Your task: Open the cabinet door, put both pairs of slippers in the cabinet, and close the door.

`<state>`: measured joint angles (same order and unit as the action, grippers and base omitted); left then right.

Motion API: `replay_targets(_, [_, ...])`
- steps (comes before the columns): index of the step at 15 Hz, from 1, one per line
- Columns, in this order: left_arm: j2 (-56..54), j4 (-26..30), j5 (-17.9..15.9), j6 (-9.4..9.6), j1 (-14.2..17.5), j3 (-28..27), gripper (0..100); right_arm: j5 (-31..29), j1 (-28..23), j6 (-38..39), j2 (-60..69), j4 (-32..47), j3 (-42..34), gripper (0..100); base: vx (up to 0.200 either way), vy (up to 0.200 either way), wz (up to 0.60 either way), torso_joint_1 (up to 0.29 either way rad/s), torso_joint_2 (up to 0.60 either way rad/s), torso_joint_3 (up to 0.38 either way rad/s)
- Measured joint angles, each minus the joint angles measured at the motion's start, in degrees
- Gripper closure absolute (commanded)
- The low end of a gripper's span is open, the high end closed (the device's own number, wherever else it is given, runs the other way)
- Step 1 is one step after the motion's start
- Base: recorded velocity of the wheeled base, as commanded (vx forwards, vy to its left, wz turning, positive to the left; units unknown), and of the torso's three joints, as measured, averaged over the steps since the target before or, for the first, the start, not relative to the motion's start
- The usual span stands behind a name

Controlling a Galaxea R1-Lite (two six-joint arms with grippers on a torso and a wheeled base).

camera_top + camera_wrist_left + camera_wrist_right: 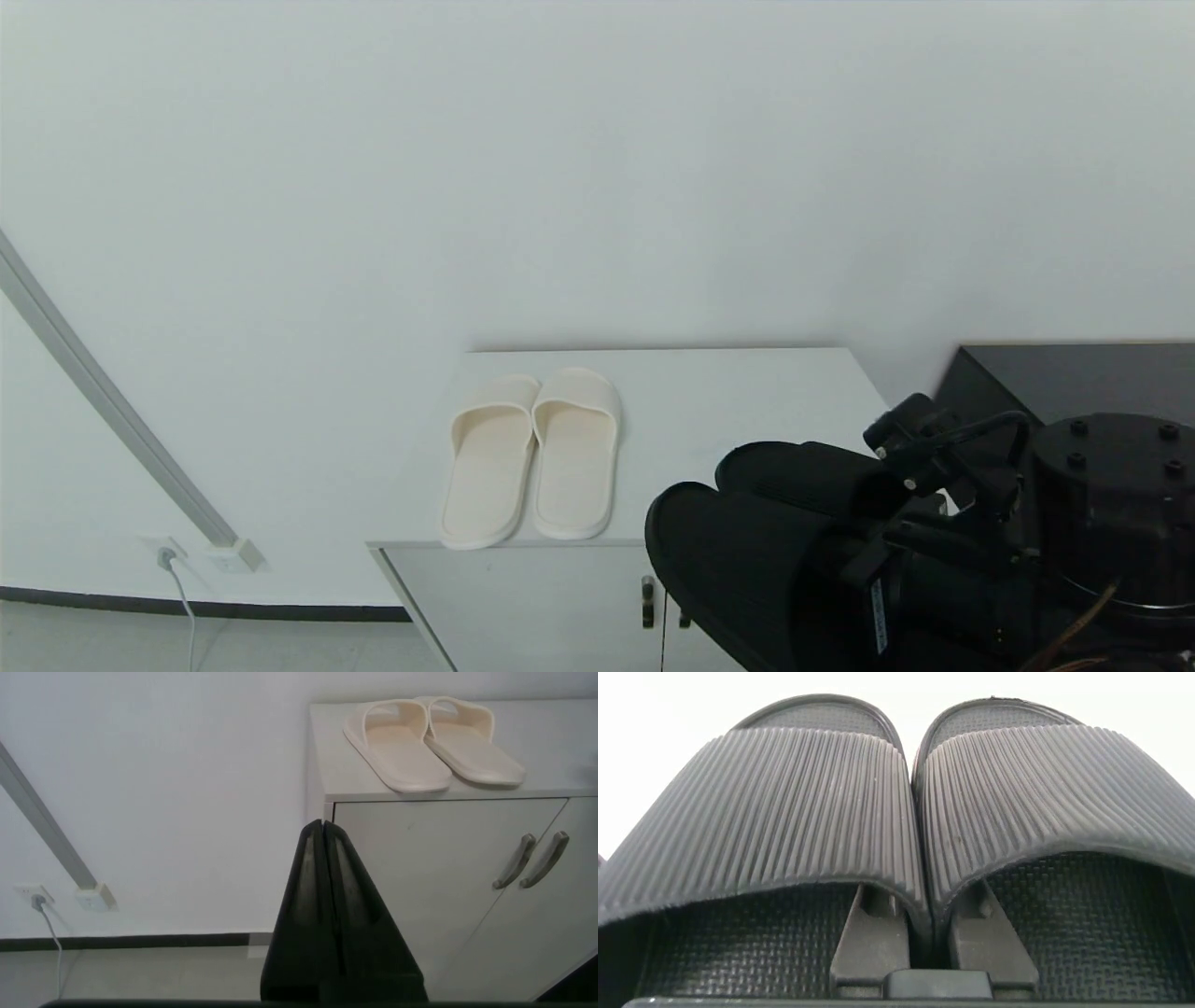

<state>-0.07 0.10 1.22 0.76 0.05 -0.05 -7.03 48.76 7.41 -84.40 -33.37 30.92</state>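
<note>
White wall fills the background, with a grey conduit [93,392] running slantwise down it to a wall socket [168,551] near the floor. Against the wall stands the white cabinet [747,392], both doors shut and its two handles [531,861] side by side at the meeting edge. A dark unit [1074,373] sits just beside the cabinet on the robot's right.

The cream slippers [532,457] lie flat on the cabinet top, towards its left half, the two touching along their inner sides, heels at the front edge and toes towards the wall.

The black slippers [747,541] are in the grip of the right jaws, carried as a pair before the cabinet's right half. In the right wrist view the two fingers [868,947] reach under the ribbed straps, one inside each slipper, pinching the adjoining inner walls together.

The left jaws are pressed fully together with nothing between them; their fingers [341,915] hang in front of the cabinet's left corner, below its top.
</note>
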Motion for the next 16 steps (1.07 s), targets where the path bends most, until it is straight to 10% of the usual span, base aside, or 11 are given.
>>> replay_targets(16, [0.0,0.0,-0.4,0.02,0.02,-0.02,100,0.06,0.0,-0.05,1.29,-0.51,-0.94,100,-0.15,0.0,0.0,0.001,0.0,0.002])
